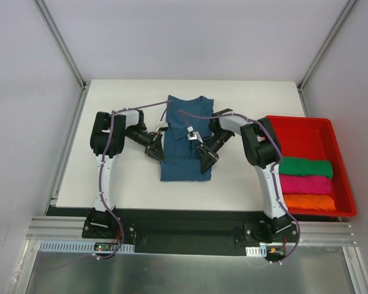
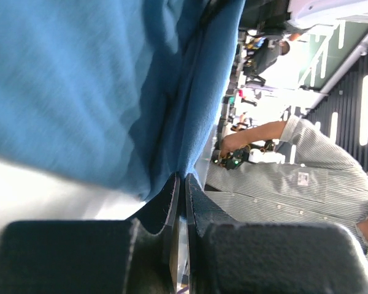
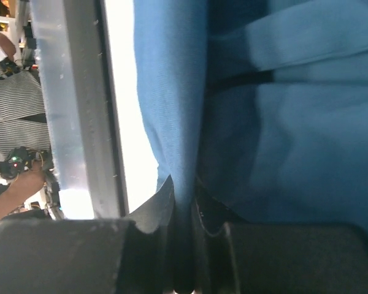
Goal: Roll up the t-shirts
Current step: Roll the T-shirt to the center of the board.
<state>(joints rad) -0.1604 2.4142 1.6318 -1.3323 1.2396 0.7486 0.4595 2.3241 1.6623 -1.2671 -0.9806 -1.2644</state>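
A dark teal-blue t-shirt (image 1: 184, 144) lies folded into a long strip in the middle of the white table, collar toward the far side. My left gripper (image 1: 156, 152) is shut on its left edge, and cloth (image 2: 104, 92) runs up from between the closed fingertips (image 2: 172, 193). At the shirt's right edge my right gripper (image 1: 207, 160) is shut on a fold of the blue cloth (image 3: 178, 110), which passes down between its fingers (image 3: 162, 205). Rolled green (image 1: 305, 167), magenta (image 1: 305, 184) and orange (image 1: 306, 201) t-shirts lie in the red tray.
The red plastic tray (image 1: 306, 131) stands at the table's right edge, its far half bare. Metal frame posts rise at the table's far corners. Both arm bases sit on the black rail (image 1: 184, 229) along the near edge.
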